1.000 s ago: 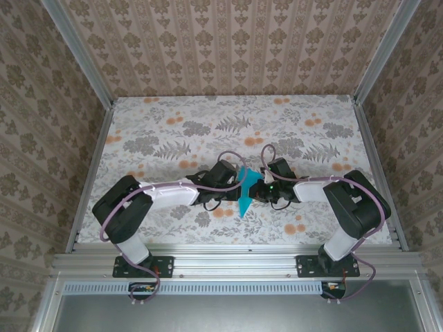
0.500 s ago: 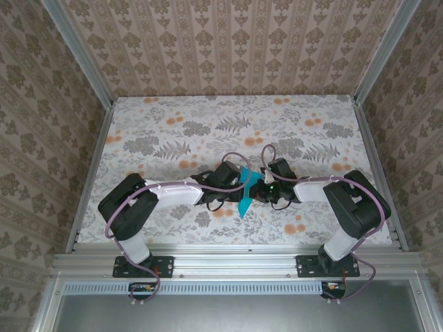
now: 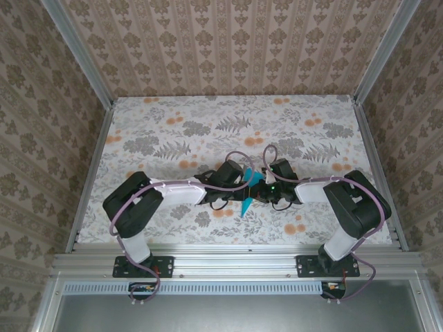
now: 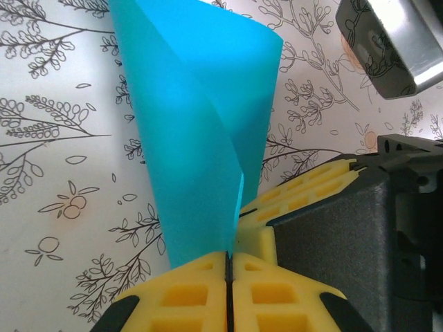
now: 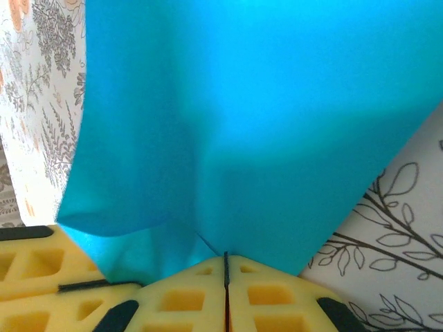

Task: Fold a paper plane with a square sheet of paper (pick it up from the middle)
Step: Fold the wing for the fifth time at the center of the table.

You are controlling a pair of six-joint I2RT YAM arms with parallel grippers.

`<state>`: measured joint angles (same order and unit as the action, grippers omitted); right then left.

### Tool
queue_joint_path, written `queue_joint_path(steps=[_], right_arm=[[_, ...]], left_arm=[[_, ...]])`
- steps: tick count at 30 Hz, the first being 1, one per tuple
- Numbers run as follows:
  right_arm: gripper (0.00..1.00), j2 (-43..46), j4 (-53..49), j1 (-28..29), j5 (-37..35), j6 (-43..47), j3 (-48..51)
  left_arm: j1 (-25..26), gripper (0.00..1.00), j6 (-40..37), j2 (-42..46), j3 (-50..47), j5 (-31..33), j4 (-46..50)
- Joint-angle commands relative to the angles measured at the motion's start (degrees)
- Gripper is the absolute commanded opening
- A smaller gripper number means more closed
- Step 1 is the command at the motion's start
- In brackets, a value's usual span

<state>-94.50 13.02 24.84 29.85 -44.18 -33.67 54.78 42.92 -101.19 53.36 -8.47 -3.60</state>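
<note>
Two arms, the left arm (image 3: 173, 192) and the right arm (image 3: 325, 188), reach inward over the white floral-printed table top (image 3: 173, 131) and meet near the middle of its width, in the near half. Between their tips hangs the thin teal-blue sheet of paper (image 3: 247, 200). From above it shows as a narrow angular sliver. Its lower point aims toward the arm bases, and a broader part shows higher up between the two wrists.

The left gripper (image 4: 227, 261) has its yellow ribbed finger pads (image 4: 187, 294) pressed flat together, with only a thin dark seam between them. The edge of the paper is pinched in that seam. From there the sheet rises away from the fingers, bowed over on itself in a soft curl rather than a sharp crease, with the printed table behind it.

The right gripper (image 5: 225, 261) is closed in the same way, its pads meeting along a hairline seam and clamped on the paper. The paper spreads broad across that wrist camera, and a faint fold line runs up from the seam. Each wrist view also catches the other gripper's yellow fingers just beside its own. Whether the two pairs of fingers touch cannot be told. Both clamp the sheet at neighbouring spots along its lower part.
</note>
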Motion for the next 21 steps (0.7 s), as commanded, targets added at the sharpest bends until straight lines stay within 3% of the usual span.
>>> queue_joint_path(steps=[1, 21], right_arm=[[0.10, 0.5, -0.6, -0.6, 0.0, -1.1, 1.7], [0.11, 6.9, -3.7, -2.6, 0.8, -1.3, 3.1]], left_arm=[[0.5, 0.09, 1.2, -1.4, 0.8, -1.0, -2.0], [0.6, 0.09, 0.0, -3.9, 1.0, -1.3, -2.2]])
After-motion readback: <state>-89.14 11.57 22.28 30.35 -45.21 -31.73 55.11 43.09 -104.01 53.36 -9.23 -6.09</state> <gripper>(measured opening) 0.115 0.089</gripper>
